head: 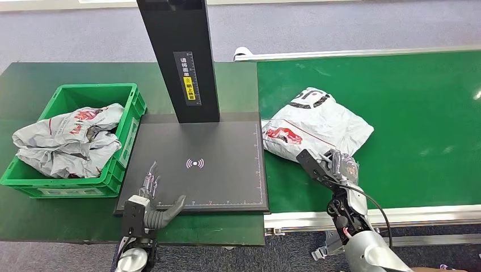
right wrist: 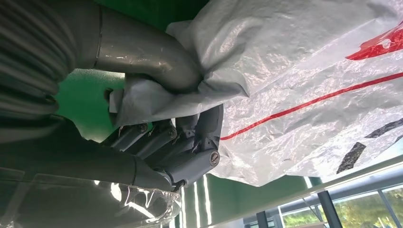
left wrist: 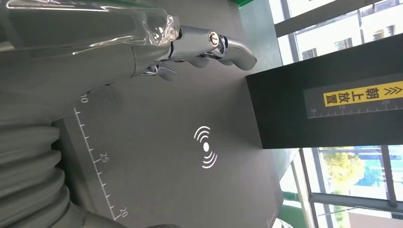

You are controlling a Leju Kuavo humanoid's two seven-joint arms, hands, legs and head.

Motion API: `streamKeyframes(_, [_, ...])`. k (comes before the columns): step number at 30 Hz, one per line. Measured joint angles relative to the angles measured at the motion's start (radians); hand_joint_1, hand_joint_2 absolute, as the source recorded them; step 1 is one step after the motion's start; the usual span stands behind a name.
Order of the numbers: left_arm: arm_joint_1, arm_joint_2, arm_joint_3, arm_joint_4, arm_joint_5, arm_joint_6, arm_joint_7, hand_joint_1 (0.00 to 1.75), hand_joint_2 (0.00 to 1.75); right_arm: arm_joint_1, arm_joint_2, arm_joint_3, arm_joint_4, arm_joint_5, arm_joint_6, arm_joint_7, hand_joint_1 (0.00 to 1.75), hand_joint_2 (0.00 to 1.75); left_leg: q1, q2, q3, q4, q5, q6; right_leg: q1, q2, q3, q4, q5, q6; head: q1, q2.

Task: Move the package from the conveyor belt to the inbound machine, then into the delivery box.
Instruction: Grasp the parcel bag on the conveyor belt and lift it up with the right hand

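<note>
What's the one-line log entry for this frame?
phase: pickup | right hand: grips package corner on conveyor belt | left hand: open over inbound machine

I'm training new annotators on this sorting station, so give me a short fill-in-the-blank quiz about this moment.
1. The right hand grips the white plastic mailer package, which lies on the green ____ belt.
2. The left hand holds nothing above the black ____ machine plate.
3. The green plastic delivery box already contains crumpled ____.

Missing words: conveyor; inbound; packages
</note>
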Motion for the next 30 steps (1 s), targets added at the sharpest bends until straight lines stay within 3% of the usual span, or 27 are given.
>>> streamKeyframes(3, [0.001, 0.001, 0.0, 0.0, -0.001, -0.001, 0.0, 0.0, 1.75, 0.0, 0.002, 0.0, -0.001, -0.017, -0.002, -0.022, 1.75, 1.75, 0.0, 0.0, 0.0, 0.0, 0.0, 0.0, 0.0, 0.0, 0.0, 0.0, 0.0, 0.0, 0.0, 0.0])
streamKeyframes(9, [0.001, 0.001, 0.0, 0.0, 0.0, 0.005, -0.008, 0.0, 1.75, 0.002, 0.025, -0.029, -0.046, -0.191, 0.048, -0.184, 1.75, 1.75, 0.0, 0.001, 0.0, 0.0, 0.0, 0.0, 0.0, 0.0, 0.0, 0.0, 0.0, 0.0, 0.0, 0.0])
streamKeyframes(14, [-0.001, 0.001, 0.002, -0.001, 0.007, 0.014, -0.016, 0.0, 1.75, 0.036, 0.062, -0.041, -0.172, -0.397, 0.202, -0.306, 1.75, 1.75, 0.0, 0.001, 0.0, 0.0, 0.0, 0.0, 0.0, 0.0, 0.0, 0.0, 0.0, 0.0, 0.0, 0.0])
streamKeyframes(18, [-0.004, 0.001, 0.009, -0.005, 0.008, 0.018, -0.021, 0.0, 1.75, 0.089, 0.089, 0.006, -0.371, -0.516, 0.306, -0.26, 1.75, 1.75, 0.0, 0.001, 0.0, 0.0, 0.0, 0.0, 0.0, 0.0, 0.0, 0.0, 0.0, 0.0, 0.0, 0.0])
streamKeyframes(25, [-0.005, 0.002, 0.02, -0.011, 0.005, 0.027, -0.03, 0.0, 1.75, 0.131, 0.093, 0.079, -0.551, -0.597, 0.32, -0.268, 1.75, 1.75, 0.0, 0.001, 0.0, 0.0, 0.0, 0.0, 0.0, 0.0, 0.0, 0.0, 0.0, 0.0, 0.0, 0.0])
streamKeyframes(30, [-0.004, 0.001, 0.044, -0.043, -0.002, 0.032, -0.038, 0.0, 1.75, 0.142, 0.084, 0.173, -0.725, -0.669, 0.358, -0.222, 1.75, 1.75, 0.0, 0.001, 0.0, 0.0, 0.0, 0.0, 0.0, 0.0, 0.0, 0.0, 0.0, 0.0, 0.0, 0.0])
